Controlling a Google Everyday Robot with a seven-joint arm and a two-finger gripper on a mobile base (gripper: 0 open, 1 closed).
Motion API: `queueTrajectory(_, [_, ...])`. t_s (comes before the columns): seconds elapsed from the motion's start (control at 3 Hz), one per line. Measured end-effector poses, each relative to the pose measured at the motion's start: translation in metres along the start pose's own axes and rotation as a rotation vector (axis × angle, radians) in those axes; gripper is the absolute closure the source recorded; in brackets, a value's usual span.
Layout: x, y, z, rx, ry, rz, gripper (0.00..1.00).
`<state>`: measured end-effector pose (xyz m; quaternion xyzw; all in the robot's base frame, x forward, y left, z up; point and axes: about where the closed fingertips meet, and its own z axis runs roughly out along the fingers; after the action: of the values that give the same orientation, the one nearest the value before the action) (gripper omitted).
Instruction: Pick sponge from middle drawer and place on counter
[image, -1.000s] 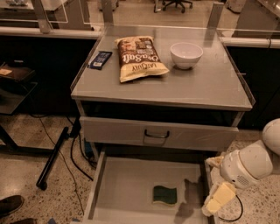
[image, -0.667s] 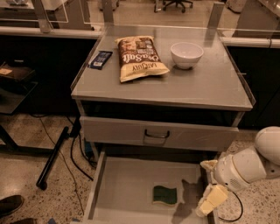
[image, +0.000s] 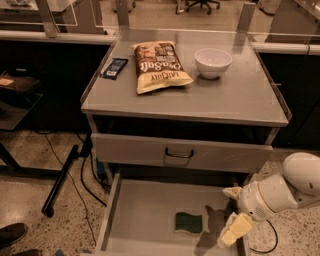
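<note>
Edging leftward over the open middle drawer (image: 131, 216), the gripper (image: 232, 212) now hangs by the drawer's right edge, closer to the sponge (image: 189, 222) than a second ago. Its jaws are spread apart and empty. The sponge lies untouched on the drawer floor, near the front edge and right of centre, just beside the gripper. The counter (image: 225, 97) above awaits it. The approach looks nearly done, with the grasp itself yet to come.
</note>
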<state>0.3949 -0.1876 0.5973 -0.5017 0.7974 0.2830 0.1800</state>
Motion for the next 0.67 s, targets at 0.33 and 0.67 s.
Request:
queueTrajectory(0.33, [0.015, -0.010, 0.035, -0.007, 0.003, 0.016, 0.00])
queueTrajectory(0.67, [0.044, -0.053, 0.092, 0.022, -0.024, 0.062, 0.00])
